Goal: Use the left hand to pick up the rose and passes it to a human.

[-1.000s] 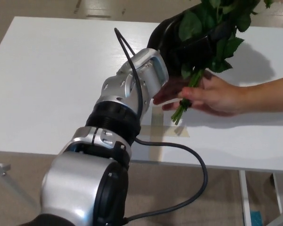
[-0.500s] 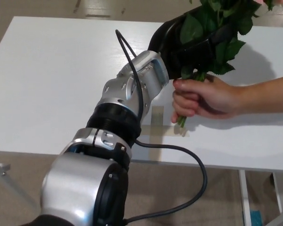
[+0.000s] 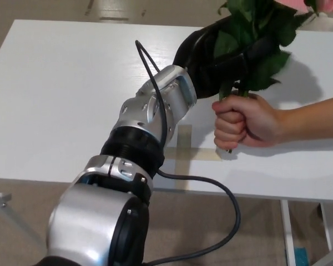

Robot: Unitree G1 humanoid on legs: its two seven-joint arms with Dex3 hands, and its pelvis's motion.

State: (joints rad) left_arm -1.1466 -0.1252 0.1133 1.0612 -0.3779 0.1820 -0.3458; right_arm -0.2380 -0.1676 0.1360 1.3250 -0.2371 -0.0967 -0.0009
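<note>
The rose [image 3: 254, 25] is held up over the far right of the white table [image 3: 61, 94], its green leaves bunched at the top of the head view and a bit of pink showing at the top edge. My left hand [image 3: 222, 52], black, is shut on the leafy stem, one finger [image 3: 259, 46] crossing in front of the leaves. Just below it a person's hand [image 3: 245, 122] comes in from the right, closed in a fist around the lower stem, whose end [image 3: 228, 148] pokes out under the fist. My right hand does not show.
My silver left forearm [image 3: 150, 119] and its black cable [image 3: 211, 183] fill the middle of the picture. Beige tape marks [image 3: 183, 145] lie on the table near its front edge. The floor shows beyond the table's edges.
The person's hand went from open under the stem to a tight fist around it. The rose and my left hand have hardly moved.
</note>
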